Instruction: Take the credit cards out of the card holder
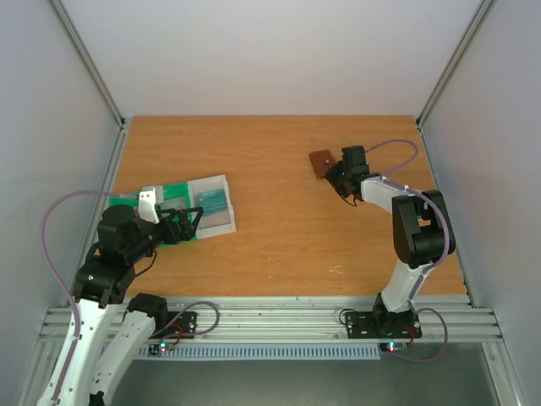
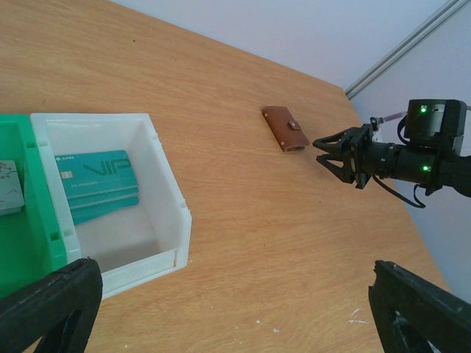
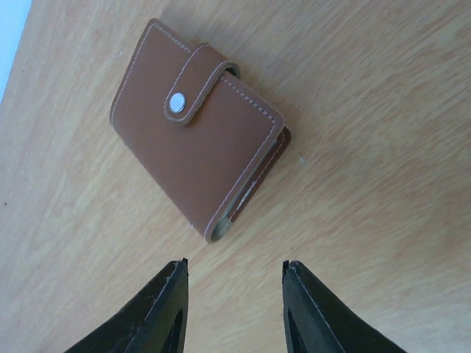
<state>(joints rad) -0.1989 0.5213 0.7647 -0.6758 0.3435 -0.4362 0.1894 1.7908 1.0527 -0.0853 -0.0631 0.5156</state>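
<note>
Top external view: the brown card holder point(image 1: 320, 161) lies flat on the tabletop point(image 1: 279, 245), just right of centre. The right end effector point(image 1: 332, 174) sits just beside it, and the left end effector point(image 1: 196, 220) hangs over the compartment tray point(image 1: 221, 179), well apart.

Left wrist view: the left fingers stand wide apart at the frame's lower corners, holding nothing. Teal cards point(image 2: 96, 180) lie in the tray's white compartment. The holder is closed.

Right wrist view: the snap tab point(image 3: 193, 87) is fastened. The right fingers are parted with a moderate gap, empty, and near one corner of the holder without touching it. We cannot tell whether any cards remain inside.

We judge the step in hand to be securing the holder. To do it well, we would grip the body away from the tab, leaving the snap free to be undone. We would also come in low, since the holder lies thin and flat.
</note>
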